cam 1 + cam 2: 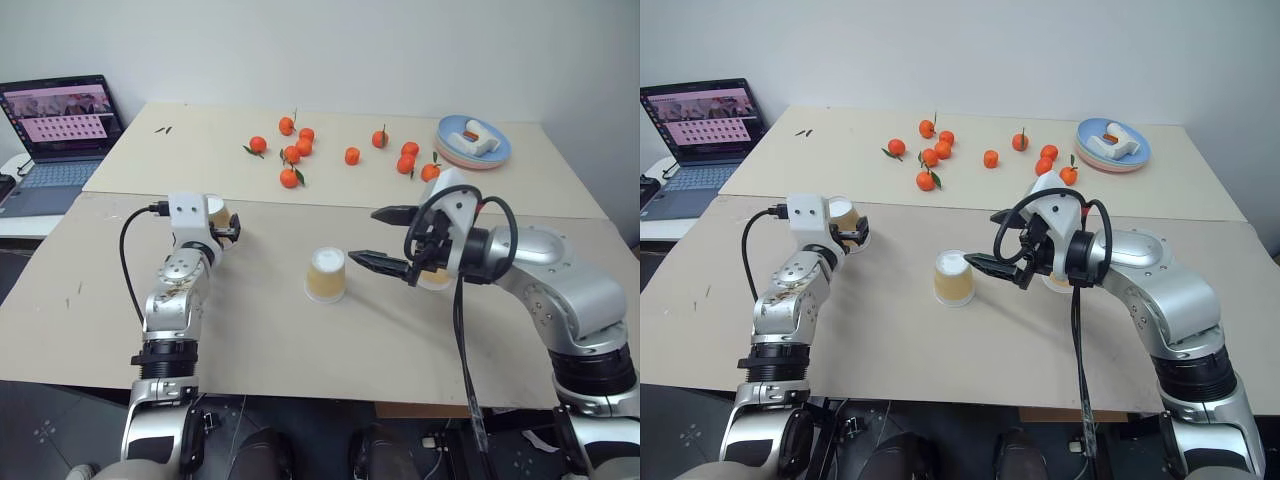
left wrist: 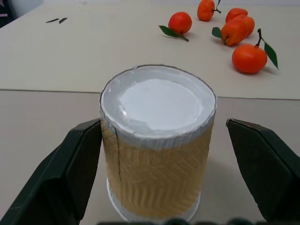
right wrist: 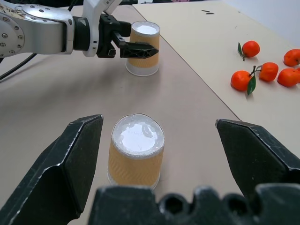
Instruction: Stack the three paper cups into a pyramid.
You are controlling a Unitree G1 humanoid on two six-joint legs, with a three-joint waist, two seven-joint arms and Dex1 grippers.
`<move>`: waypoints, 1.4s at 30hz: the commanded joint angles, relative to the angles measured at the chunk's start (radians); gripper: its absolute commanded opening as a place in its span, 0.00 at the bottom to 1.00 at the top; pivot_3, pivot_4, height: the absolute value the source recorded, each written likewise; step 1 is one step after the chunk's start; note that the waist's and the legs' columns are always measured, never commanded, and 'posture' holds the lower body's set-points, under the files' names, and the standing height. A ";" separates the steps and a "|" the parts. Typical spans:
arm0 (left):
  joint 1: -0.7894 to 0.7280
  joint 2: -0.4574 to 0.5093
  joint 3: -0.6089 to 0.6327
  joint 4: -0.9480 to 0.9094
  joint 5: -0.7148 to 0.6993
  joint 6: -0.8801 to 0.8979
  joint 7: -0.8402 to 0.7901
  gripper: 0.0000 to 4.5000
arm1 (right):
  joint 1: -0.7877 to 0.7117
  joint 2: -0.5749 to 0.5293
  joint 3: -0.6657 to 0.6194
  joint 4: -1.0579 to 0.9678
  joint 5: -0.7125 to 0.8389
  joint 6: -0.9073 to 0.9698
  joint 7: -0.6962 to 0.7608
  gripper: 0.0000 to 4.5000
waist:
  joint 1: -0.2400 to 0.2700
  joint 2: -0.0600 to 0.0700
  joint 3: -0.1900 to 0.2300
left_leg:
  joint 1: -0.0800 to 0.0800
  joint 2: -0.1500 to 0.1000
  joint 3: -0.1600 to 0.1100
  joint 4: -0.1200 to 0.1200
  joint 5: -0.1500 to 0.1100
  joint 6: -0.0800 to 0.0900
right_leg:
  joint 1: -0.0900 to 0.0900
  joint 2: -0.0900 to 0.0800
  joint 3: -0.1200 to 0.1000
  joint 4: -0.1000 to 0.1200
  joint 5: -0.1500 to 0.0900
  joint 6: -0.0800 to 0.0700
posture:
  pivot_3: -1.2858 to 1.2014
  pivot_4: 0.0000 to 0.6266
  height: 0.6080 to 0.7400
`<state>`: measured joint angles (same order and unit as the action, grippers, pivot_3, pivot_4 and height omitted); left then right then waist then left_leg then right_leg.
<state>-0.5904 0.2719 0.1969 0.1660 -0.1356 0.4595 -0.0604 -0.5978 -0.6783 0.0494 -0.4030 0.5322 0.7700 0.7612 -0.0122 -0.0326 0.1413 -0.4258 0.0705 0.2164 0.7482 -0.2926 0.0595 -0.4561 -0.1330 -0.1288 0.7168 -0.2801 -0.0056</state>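
Three tan paper cups stand upside down on the table, white bases up. The left cup (image 1: 214, 211) sits between the fingers of my left gripper (image 1: 230, 226), which is open around it; in the left wrist view this cup (image 2: 157, 140) has one finger (image 2: 77, 161) close against its side and the other apart. The middle cup (image 1: 327, 275) stands alone, just left of my right gripper (image 1: 367, 236), which is open and empty. The third cup (image 1: 437, 279) is partly hidden behind the right gripper's wrist. No cup rests on another.
Several orange tangerines (image 1: 300, 150) lie scattered across the far half of the table. A blue plate (image 1: 455, 150) with a white object sits at the far right. A laptop (image 1: 60, 125) stands on a side surface to the far left.
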 commanded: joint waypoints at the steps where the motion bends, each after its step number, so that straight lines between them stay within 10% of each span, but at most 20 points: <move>1: -0.045 0.022 -0.002 -0.033 0.011 -0.035 -0.008 0.98 | 0.000 -0.012 -0.042 -0.032 0.004 -0.016 -0.003 1.00 | 0.000 0.000 0.000 | 0.000 0.000 0.000 0.000 0.000 0.000 | 0.000 0.000 0.000 0.000 0.000 0.000 | 0.52 0.24 0.59; 27: -0.030 0.045 -0.007 -0.021 0.013 0.041 -0.015 0.98 | -0.009 -0.006 -0.044 -0.029 0.011 -0.022 0.000 1.00 | 0.000 0.000 0.000 | 0.000 0.000 0.000 0.000 0.000 0.000 | 0.000 0.000 0.000 0.000 0.000 0.000 | 0.52 0.24 0.59; 33: -0.029 0.044 -0.007 -0.023 0.017 0.031 -0.019 0.56 | -0.008 -0.006 -0.042 -0.026 0.004 -0.025 -0.001 1.00 | 0.000 0.000 0.000 | 0.000 0.000 0.000 0.000 0.000 0.000 | 0.000 0.000 0.000 0.000 0.000 0.000 | 0.52 0.24 0.59; 42: -0.005 0.084 -0.046 -0.131 -0.109 -0.035 -0.319 0.54 | -0.007 -0.005 -0.030 -0.018 -0.013 -0.029 -0.009 1.00 | -0.001 0.000 0.000 | 0.000 0.000 0.000 0.000 0.000 0.000 | 0.000 0.000 0.000 0.000 0.000 0.000 | 0.52 0.24 0.59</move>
<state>-0.5935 0.3311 0.1731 0.1368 -0.1805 0.4688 -0.2541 -0.5897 -0.6792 0.0468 -0.4021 0.5251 0.7686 0.7578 -0.0129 -0.0325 0.1413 -0.4261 0.0706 0.2168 0.7481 -0.2926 0.0594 -0.4569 -0.1329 -0.1289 0.7167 -0.2801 -0.0056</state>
